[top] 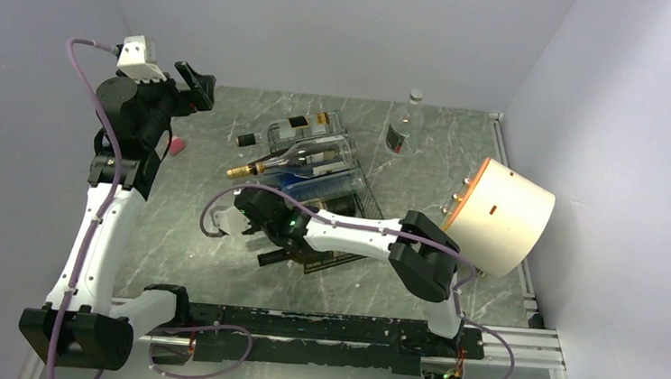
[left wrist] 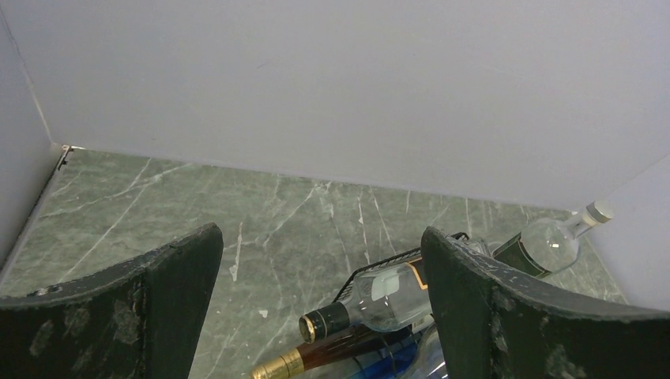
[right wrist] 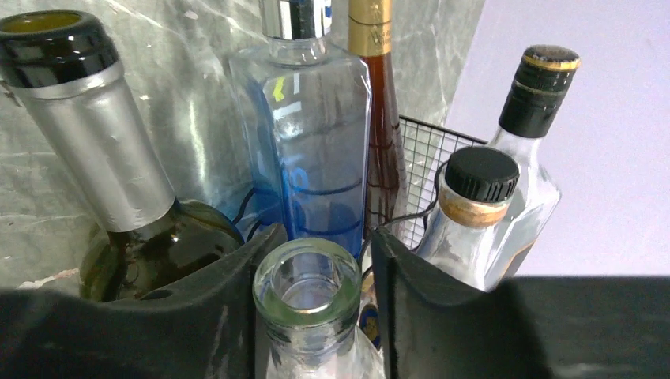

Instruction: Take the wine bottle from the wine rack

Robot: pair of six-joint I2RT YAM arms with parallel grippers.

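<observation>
While my right gripper [right wrist: 325, 241] sits narrow around the neck of a clear wine bottle [right wrist: 306, 288], I cannot tell whether it truly clamps. That bottle lies in the wire rack [right wrist: 423, 154] near the middle of the table, just beside a dark green bottle [right wrist: 111, 158]. Smooth glass may slip, or a finger may snag the neighbour and drag the rack. My left gripper [top: 194, 83] hangs wide open over the far left corner.
</observation>
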